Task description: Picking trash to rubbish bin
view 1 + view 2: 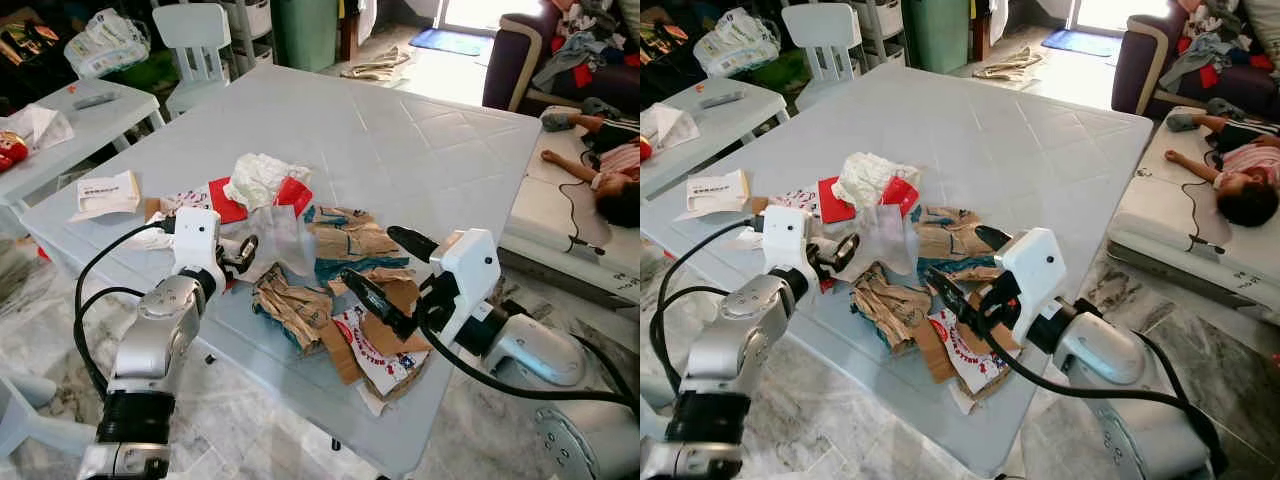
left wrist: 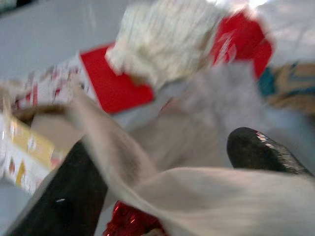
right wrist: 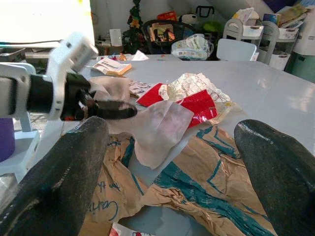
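Trash lies in a heap on the pale grey table (image 1: pixel 400 140): a crumpled white paper (image 1: pixel 258 178), a red wrapper (image 1: pixel 292 194), brown paper bags with teal print (image 1: pixel 345 245), a crumpled brown bag (image 1: pixel 290 305) and torn card with red print (image 1: pixel 385 365). My left gripper (image 1: pixel 243 256) is at the heap's left side, open at a thin white tissue (image 1: pixel 283 238); the tissue (image 2: pixel 206 196) drapes across its fingers (image 2: pixel 266 150). My right gripper (image 1: pixel 372 258) hovers open over the brown bags (image 3: pixel 197 182), fingers (image 3: pixel 54 182) wide apart with nothing between them.
A white booklet (image 1: pixel 105 195) lies at the table's left corner. A small white table (image 1: pixel 70 115) and a white chair (image 1: pixel 195 45) stand at the back left, with a green bin (image 1: pixel 305 30) behind. A person (image 1: pixel 610 165) lies on a mattress to the right.
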{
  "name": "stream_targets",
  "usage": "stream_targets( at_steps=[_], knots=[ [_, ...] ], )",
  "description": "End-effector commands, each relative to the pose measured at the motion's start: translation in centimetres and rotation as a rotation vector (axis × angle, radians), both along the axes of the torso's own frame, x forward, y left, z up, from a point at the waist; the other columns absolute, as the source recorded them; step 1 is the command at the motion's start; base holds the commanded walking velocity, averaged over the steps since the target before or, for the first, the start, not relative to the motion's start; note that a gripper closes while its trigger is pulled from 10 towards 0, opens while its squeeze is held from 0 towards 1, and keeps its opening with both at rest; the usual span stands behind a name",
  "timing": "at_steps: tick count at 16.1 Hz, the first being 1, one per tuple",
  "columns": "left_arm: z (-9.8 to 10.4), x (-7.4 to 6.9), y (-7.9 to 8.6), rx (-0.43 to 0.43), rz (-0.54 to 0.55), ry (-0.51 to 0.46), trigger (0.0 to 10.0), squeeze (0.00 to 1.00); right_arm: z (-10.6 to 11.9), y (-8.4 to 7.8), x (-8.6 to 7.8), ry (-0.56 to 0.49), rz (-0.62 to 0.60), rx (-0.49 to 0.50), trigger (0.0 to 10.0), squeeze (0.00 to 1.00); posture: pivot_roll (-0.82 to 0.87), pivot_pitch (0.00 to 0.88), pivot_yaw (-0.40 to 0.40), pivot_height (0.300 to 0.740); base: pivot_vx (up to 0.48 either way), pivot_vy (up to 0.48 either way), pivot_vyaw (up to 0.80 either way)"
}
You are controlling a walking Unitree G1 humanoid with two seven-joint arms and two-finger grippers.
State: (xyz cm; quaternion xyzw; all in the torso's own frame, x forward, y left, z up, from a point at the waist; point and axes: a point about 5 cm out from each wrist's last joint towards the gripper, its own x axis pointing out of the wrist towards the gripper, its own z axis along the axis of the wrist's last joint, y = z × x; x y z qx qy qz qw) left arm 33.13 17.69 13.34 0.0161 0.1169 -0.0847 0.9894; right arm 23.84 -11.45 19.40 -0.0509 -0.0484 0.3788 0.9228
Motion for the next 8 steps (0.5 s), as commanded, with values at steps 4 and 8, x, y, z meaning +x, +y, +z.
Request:
stream_targets(
  at_steps=[4, 8],
  knots=[
    [0.2, 1.5, 0.9, 0.009, -0.001, 0.037, 0.0, 0.00, 0.5, 0.3, -0.3, -0.020, 0.022, -0.001, 10.0, 0.00, -0.10, 0.089, 0.031, 0.740, 0.000, 0.000, 0.00],
    [1.1, 2.5, 1.1, 0.003, 0.019, -0.012, 0.0, 0.00, 0.5, 0.3, -0.5, -0.021, 0.020, -0.001, 10.0, 0.00, -0.11, 0.088, 0.031, 0.740, 0.000, 0.000, 0.00]
  ],
)
